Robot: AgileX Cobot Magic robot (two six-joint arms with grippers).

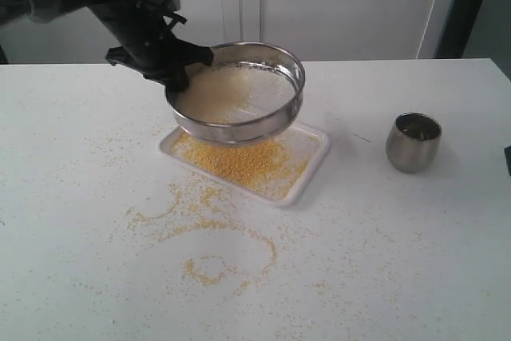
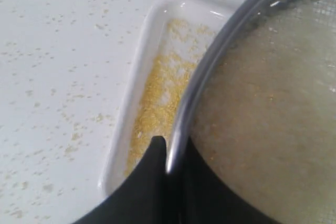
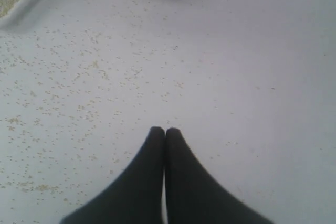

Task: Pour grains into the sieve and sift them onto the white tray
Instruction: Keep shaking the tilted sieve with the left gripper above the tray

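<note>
**Sieve held over white tray: items on the worktop**

1. Sieve (image 1: 231, 128): wide round steel ring with a mesh bottom; held off the worktop (image 1: 415, 261) and tilted, its open face turned partly towards the exterior camera; it hangs over the far part of the white tray; whether its lowest edge touches the tray cannot be told; a pale, whitish layer covers the mesh inside.

2. Left pincer (image 1: 185, 65): closed on the sieve's rim on the side facing the left arm; the left wrist view shows one dark finger (image 2: 155, 156) outside the ring and the other inside it, with the rim pinched between them.

3. White tray (image 1: 310, 172): shallow and rectangular with rounded corners; flat on the worktop, set at an angle, beneath and just in front of the sieve.

4. Grains (image 1: 239, 161): a golden-yellow bed spread across the tray floor, thickest under the sieve; more yellow meal lies spilled on the worktop in front of the tray, in loose curving trails, with fine specks scattered widely around it.

5. Steel cup (image 1: 413, 143): small and rounded; upright on the worktop, well apart from the tray on the right-arm side.

6. Right pincer (image 3: 165, 132): fingers pressed together, holding nothing; above speckled worktop, with the cup farther ahead of it.
</note>
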